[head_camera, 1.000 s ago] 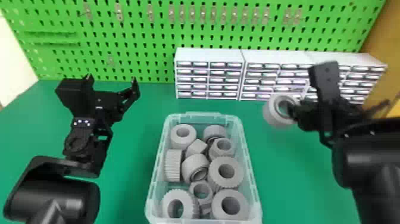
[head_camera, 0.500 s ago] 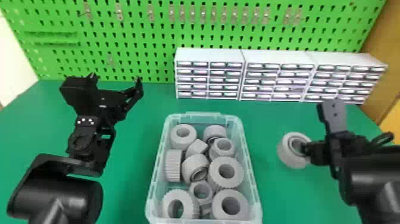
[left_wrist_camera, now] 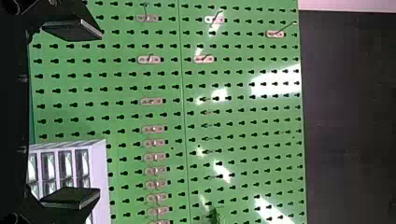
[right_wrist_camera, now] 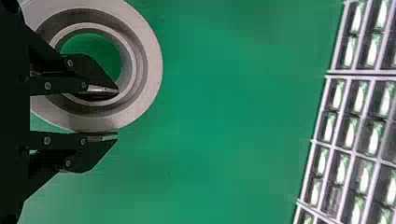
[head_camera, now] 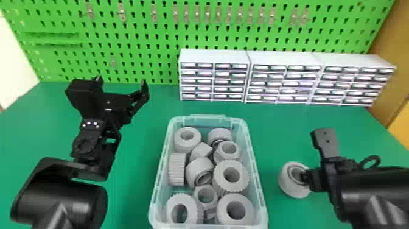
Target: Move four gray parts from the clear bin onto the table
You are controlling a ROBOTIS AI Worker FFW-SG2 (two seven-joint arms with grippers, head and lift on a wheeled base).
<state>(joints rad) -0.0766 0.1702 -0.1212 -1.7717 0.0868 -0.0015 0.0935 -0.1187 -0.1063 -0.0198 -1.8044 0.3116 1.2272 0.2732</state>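
My right gripper (head_camera: 308, 179) is at the right of the table, shut on a gray ring-shaped part (head_camera: 286, 182). In the right wrist view, one finger of the right gripper (right_wrist_camera: 116, 113) sits inside the hole of the gray part (right_wrist_camera: 148, 60) and the other lies against its outside wall. Whether the part touches the table cannot be told. The clear bin (head_camera: 257, 170) stands mid-table, holding several gray parts (head_camera: 231, 176). Left of the bin, my left gripper (head_camera: 121, 82) is parked, open with nothing between its fingers; the left wrist view shows the left gripper (left_wrist_camera: 95, 114) facing the pegboard.
White drawer cabinets (head_camera: 284, 80) line the back of the green table (head_camera: 143, 182), right of centre. Behind them rises a green pegboard (head_camera: 146, 39) with metal hooks. A strip of table separates the bin from the held part.
The right gripper, gray part in its grasp, has come down and nearer the robot, after first shifting right. The left arm moved slightly right. The bin's contents look unchanged.
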